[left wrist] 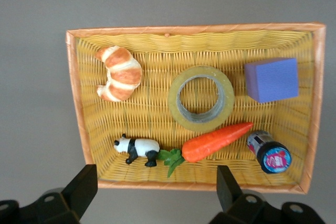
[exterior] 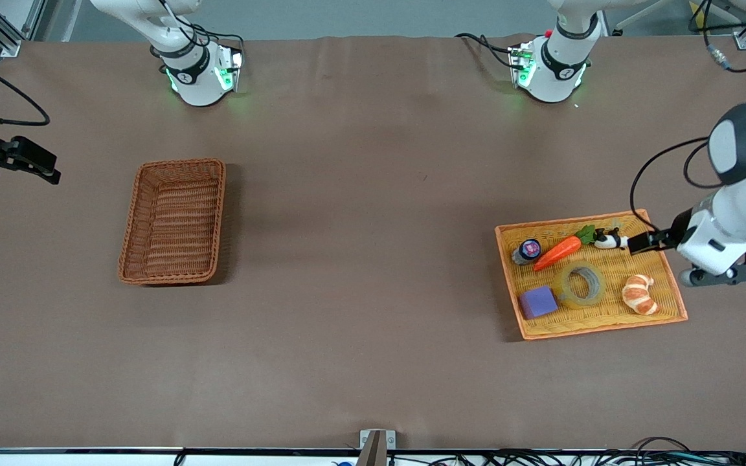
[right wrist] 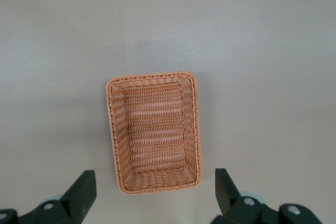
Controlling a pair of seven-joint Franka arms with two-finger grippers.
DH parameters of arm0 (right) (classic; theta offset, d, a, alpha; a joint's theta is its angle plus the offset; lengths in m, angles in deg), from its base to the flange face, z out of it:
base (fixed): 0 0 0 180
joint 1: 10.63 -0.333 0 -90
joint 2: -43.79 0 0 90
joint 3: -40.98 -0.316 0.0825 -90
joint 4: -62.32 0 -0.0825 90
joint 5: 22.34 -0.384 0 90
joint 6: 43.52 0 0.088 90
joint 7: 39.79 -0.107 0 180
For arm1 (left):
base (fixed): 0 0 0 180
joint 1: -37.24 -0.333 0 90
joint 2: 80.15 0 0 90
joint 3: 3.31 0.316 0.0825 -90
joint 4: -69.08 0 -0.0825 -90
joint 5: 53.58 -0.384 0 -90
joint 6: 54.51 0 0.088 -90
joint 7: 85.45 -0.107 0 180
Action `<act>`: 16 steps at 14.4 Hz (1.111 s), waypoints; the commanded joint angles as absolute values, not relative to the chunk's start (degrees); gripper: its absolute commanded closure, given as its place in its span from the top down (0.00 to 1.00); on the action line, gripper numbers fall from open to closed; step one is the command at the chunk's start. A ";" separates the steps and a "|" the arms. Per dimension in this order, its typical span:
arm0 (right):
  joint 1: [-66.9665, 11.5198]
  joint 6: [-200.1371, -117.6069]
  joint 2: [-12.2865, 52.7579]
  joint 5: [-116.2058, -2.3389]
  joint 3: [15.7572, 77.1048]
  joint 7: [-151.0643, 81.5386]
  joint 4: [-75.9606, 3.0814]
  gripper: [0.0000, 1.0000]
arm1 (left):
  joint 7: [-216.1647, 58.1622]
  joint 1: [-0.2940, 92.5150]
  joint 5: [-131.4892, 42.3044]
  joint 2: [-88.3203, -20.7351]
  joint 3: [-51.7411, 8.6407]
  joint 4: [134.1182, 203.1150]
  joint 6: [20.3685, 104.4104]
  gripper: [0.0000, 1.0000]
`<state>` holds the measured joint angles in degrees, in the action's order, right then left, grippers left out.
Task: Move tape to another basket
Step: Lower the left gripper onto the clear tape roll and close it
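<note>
The tape (exterior: pixel 583 283) is lying untouched in the yellow tray (exterior: pixel 669 279) under my left gripper (left wrist: pixel 152 187), whose fingers are hanging apart, while my right gripper (right wrist: pixel 152 190), open too, is waiting over the empty basket (exterior: pixel 172 221).

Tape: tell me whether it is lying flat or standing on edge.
Lying flat. The tape rests in the yellow tray with its hole facing up, the weave showing through it, between the croissant and the purple block.

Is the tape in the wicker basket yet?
No, the tape lies in the yellow tray; the basket holds nothing.
</note>
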<state>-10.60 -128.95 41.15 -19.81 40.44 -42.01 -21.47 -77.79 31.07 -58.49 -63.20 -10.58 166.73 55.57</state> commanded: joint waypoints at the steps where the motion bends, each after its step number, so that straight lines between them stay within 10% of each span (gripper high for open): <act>1: -10.71 -129.47 42.91 -20.14 40.45 -42.34 -23.29 1.00 | -78.24 31.17 -59.56 -58.81 -10.96 166.02 59.29 1.00; 16: -10.71 -129.74 42.91 -20.05 40.45 -42.26 -23.29 1.00 | -80.09 31.52 -59.65 -45.09 -11.31 167.26 70.38 1.00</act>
